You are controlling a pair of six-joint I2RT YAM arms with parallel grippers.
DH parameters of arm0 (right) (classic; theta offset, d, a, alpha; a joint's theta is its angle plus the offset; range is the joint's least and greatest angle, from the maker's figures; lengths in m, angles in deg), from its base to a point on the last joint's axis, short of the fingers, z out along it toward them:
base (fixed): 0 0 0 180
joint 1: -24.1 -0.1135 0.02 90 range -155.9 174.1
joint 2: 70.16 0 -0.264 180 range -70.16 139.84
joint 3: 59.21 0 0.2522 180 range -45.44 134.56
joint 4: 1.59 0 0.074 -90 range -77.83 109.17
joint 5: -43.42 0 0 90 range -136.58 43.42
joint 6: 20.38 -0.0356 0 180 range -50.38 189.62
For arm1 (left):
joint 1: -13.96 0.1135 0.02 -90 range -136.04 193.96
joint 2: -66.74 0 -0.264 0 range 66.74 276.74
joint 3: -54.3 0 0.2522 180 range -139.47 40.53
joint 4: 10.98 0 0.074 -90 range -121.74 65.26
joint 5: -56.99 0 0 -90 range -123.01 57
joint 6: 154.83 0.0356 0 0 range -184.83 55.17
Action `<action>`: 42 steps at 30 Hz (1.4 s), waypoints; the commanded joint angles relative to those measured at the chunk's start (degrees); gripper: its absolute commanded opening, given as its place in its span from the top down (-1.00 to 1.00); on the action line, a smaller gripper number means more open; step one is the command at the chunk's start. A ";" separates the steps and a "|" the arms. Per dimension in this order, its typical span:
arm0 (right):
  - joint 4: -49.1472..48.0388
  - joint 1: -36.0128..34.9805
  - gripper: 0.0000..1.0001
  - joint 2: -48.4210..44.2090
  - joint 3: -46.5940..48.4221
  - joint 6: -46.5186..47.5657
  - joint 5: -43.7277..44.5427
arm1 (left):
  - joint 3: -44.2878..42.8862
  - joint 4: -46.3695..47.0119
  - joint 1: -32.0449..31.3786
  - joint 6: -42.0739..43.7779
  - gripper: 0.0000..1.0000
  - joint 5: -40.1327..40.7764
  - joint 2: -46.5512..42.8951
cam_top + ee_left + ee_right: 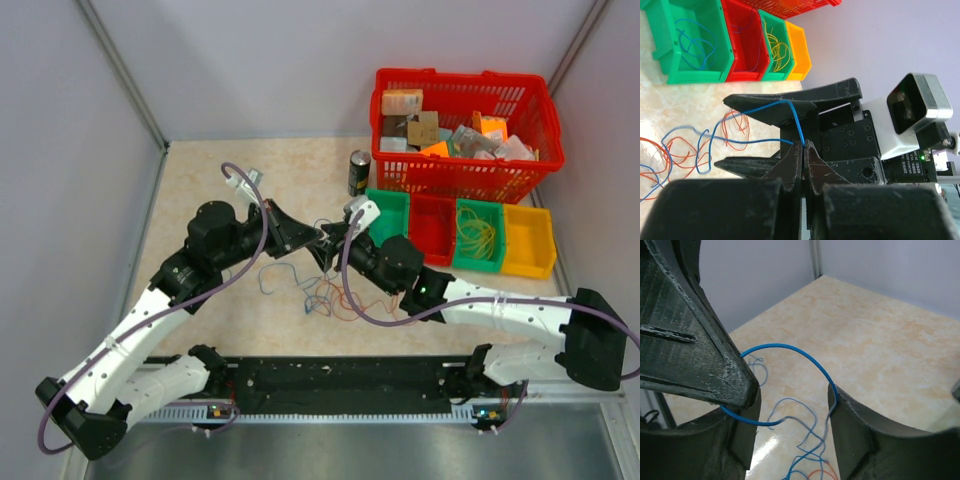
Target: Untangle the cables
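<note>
While the left gripper [803,146] clamps a blue cable [796,119], the right gripper [792,396] stands parted around it; contact unclear.

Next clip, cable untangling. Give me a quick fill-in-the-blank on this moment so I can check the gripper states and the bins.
1. On the left gripper the jaws are shut on a cable coloured ____.
2. On the right gripper the jaws stand ____, with that cable arching between them.
3. The yellow cables lie in a bin coloured ____.
4. The plastic basket is ____.

Missing words: blue; open; green; red.
</note>
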 commanded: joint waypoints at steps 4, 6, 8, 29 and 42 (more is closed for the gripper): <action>-4.27 -0.54 0.82 -0.55 0.92 -0.05 -2.47 | -0.27 2.54 0.13 0.81 1.00 -0.79 -0.20; -3.13 -0.54 1.00 -1.43 0.30 -0.40 -0.80 | -0.53 2.02 0.13 1.86 1.00 -0.61 -0.28; -2.42 -0.10 1.00 -2.75 -0.31 -0.49 0.70 | -1.40 0.97 0.39 4.14 1.00 -1.14 -0.11; 15.77 28.90 1.00 -10.58 12.94 -4.53 -10.54 | 9.92 -9.51 0.57 13.03 -0.61 20.84 -15.67; 22.27 28.91 1.00 -15.49 19.72 -18.23 -25.47 | 14.32 12.28 0.57 10.13 -0.67 3.78 14.88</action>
